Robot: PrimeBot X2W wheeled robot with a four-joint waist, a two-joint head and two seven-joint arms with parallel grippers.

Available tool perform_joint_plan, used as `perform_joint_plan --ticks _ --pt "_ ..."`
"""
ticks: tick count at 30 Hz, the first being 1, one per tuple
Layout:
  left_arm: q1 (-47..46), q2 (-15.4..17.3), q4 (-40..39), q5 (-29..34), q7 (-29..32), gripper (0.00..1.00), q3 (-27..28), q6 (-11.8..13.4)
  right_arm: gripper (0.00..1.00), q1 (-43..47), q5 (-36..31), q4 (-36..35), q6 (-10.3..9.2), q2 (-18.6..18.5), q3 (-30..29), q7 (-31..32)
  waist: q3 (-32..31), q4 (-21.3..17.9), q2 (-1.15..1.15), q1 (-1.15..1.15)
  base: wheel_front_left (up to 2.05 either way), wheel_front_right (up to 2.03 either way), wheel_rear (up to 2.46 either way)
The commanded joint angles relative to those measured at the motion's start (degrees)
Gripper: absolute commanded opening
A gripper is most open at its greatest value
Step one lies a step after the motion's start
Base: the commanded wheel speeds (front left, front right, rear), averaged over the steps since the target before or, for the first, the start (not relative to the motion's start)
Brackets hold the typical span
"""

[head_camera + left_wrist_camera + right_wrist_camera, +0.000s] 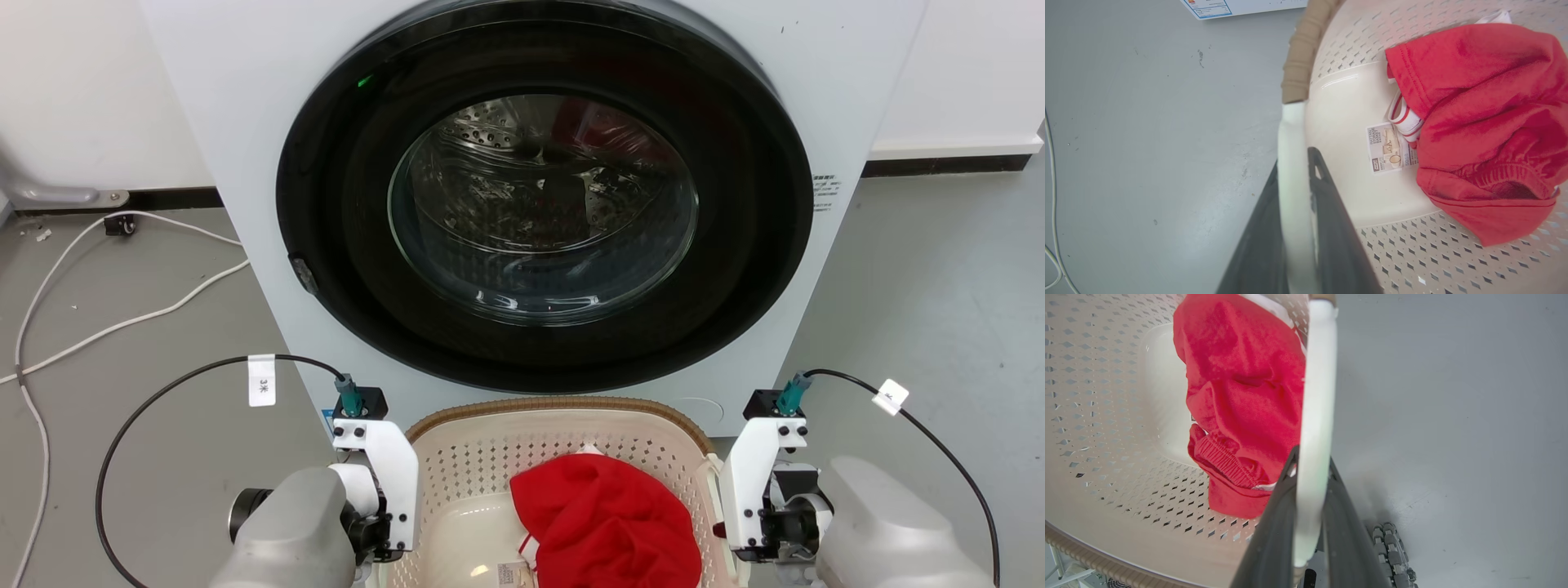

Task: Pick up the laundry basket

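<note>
Laundry basket (490, 457): left end effector (1294, 159) pinching left handle (1291, 130), right end effector (1312, 457) pinching right handle (1319, 375).

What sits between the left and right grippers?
The basket, holding a red garment, in the head view. In the wrist views the left gripper grips one handle, the right gripper the other.

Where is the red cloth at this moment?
The red cloth lies in the basket, toward its right side in the head view, beside a label, just before the washer.
</note>
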Motion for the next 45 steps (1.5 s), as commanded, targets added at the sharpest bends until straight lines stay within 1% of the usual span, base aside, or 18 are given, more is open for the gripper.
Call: perform_joint_plan --ticks 1,14,45 --pt "0.8 -0.8 -0.6 -0.4 -0.4 0.0 -0.3 -0.6 0.0 0.3 0.5 -0.4 0.16 1.2 0.3 -0.4 -0.1 0.0 0.0 0.01 0.0 0.0 0.0" --pt "1.0 -1.5 -0.9 -2.5 -1.4 0.0 -1.8 -0.6 0.0 0.4 1.8 0.9 0.17 1.8 1.5 -1.8 -0.2 0.1 0.0 0.01 0.0 0.0 0.0" --pt "0.8 -1.4 -1.0 -6.7 -2.7 0.0 -5.7 -0.6 0.0 -0.5 4.4 2.0 0.18 1.8 4.0 -2.6 0.3 -0.1 0.0 0.01 0.0 0.0 0.0"
